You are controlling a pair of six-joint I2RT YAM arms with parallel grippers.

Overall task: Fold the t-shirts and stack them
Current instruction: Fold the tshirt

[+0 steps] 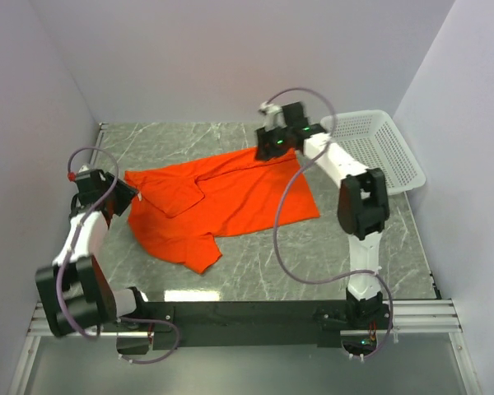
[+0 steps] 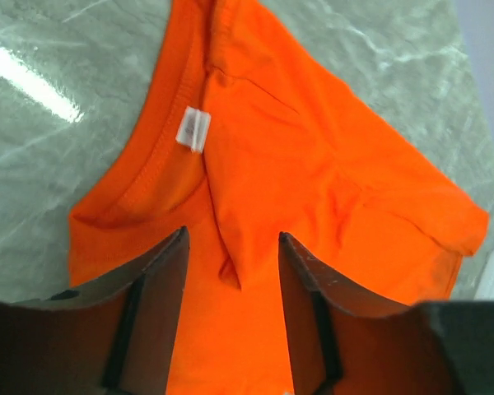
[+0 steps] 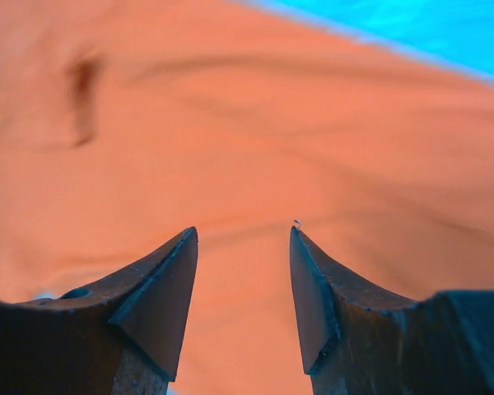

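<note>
White arms [image 1: 81, 234], black joints [image 1: 362, 202], looping purple cables [image 1: 277, 234], dark jaws

Free strip of table [image 1: 255, 276] along near edge and at far-left corner. T-shirt [image 1: 222, 206] lies low across the middle. Basket [image 1: 379, 148] fills far-right corner. Right arm [image 1: 358, 206] and its cable [image 1: 277, 234] cross the right side; left arm [image 1: 82, 239] stands at left edge. Walls [image 1: 230, 58] close left, far, right sides.

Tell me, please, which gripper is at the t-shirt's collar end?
The left gripper: the t-shirt's white neck label lies just ahead of its jaws; the right gripper sees only plain cloth.
</note>
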